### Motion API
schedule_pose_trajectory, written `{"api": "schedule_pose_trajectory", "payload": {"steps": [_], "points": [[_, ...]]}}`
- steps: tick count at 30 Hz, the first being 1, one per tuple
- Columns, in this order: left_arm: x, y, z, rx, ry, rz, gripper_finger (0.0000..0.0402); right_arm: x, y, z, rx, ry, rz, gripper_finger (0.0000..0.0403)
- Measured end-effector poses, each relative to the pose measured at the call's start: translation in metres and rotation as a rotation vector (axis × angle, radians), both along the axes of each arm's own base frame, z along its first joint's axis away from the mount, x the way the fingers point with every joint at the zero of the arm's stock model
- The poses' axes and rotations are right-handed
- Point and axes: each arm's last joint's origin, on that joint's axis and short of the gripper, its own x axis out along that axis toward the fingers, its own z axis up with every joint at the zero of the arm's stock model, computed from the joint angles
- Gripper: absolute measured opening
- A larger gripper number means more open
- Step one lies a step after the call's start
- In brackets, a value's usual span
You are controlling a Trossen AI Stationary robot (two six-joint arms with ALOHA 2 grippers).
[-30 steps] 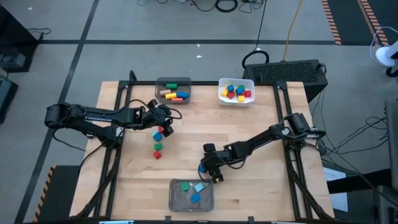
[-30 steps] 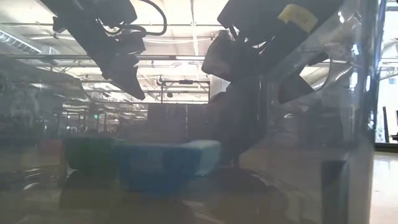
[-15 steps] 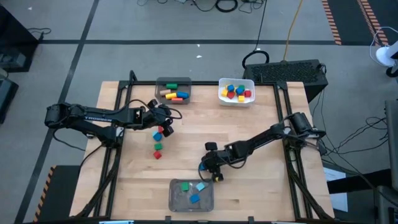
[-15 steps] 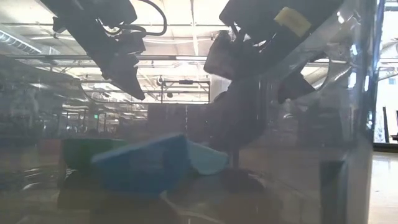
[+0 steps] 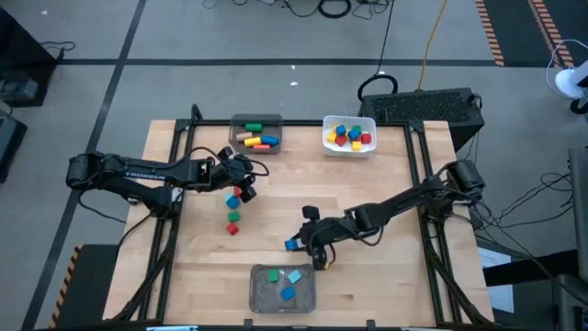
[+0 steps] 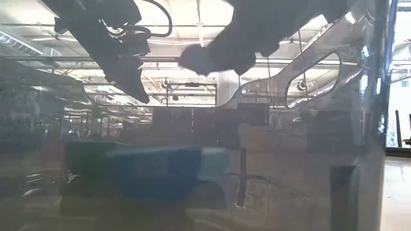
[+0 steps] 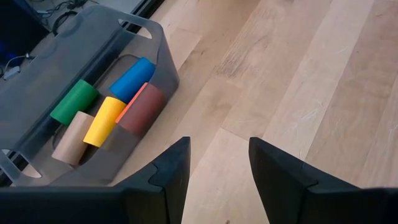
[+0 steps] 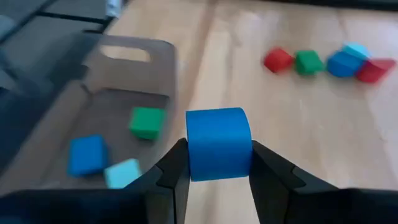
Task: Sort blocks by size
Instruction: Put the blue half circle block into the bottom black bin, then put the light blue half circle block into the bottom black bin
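My right gripper (image 8: 217, 163) pinches a smooth blue cube (image 8: 218, 144) above the pale wood table (image 5: 386, 184), beside the translucent grey bin (image 5: 260, 296). My left gripper (image 7: 217, 165), fingers parted and empty, hovers near the far grey bin (image 7: 81, 46) of painted cylinders.

Three bins stood on the surface (image 5: 386, 193): two grey, one white (image 5: 349, 135). The far grey bin (image 7: 37, 81) held five cylinders: green, blue, yellow, tan, reddish. The near grey bin (image 8: 134, 68) held three blocks. Five more blocks lay loose in a row, and one blue block (image 8: 218, 143) sat between two fingers.
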Motion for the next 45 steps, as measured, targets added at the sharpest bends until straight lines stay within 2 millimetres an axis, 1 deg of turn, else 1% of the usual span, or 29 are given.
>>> {"api": "schedule_pose_trajectory", "payload": {"steps": [4,8,10,12,14,17,20,22,24,28,32,36,38,45], "points": [[0.0,0.0,0.0,-0.001,-0.001,0.0,0.0167,0.002,0.014,0.0,0.051,-0.041,0.086,0.0115],[0.0,0.0,0.0,-0.027,-0.02,0.02,0.0167,0.009,0.032,-0.008,0.062,-0.071,0.135,0.0115],[0.0,-0.001,0.0,-0.049,-0.028,0.018,0.0167,0.015,0.043,-0.012,0.062,-0.085,0.19,0.0115],[0.001,-0.001,0.0,-0.063,-0.029,0.005,0.0167,0.023,0.054,-0.017,0.064,-0.078,0.254,0.0115],[0.001,-0.001,0.0,-0.067,-0.029,0.001,0.0167,0.029,0.062,-0.024,0.051,-0.047,0.276,0.0116],[0.001,-0.001,0.0,-0.068,-0.028,0.0,0.0167,0.037,0.07,-0.025,0.013,0.004,0.285,0.0117],[0.0,-0.001,-0.001,-0.068,-0.019,0.0,0.0167,0.043,0.073,-0.023,-0.013,0.045,0.266,0.0128],[-0.001,-0.002,-0.002,-0.076,-0.009,-0.005,0.0167,0.043,0.072,-0.024,-0.052,0.082,0.232,0.014],[-0.003,-0.003,-0.004,-0.103,0.028,-0.016,0.0167,0.043,0.071,-0.023,-0.068,0.077,0.21,0.0155],[-0.01,-0.005,-0.01,-0.185,0.084,0.007,0.0167,0.042,0.07,-0.014,-0.064,0.066,0.196,0.0186],[-0.015,-0.005,-0.015,-0.207,0.132,0.039,0.0167,0.042,0.071,-0.002,-0.042,0.054,0.188,0.0205],[-0.022,-0.006,-0.027,-0.215,0.176,0.051,0.0167,0.043,0.073,0.007,-0.033,0.038,0.188,0.0211],[-0.024,-0.006,-0.033,-0.233,0.169,0.076,0.0167,0.04,0.074,0.01,-0.033,0.037,0.192,0.0211],[-0.035,-0.007,-0.054,-0.299,0.16,0.18,0.0167,0.038,0.073,0.012,-0.027,0.06,0.182,0.0212]]}}
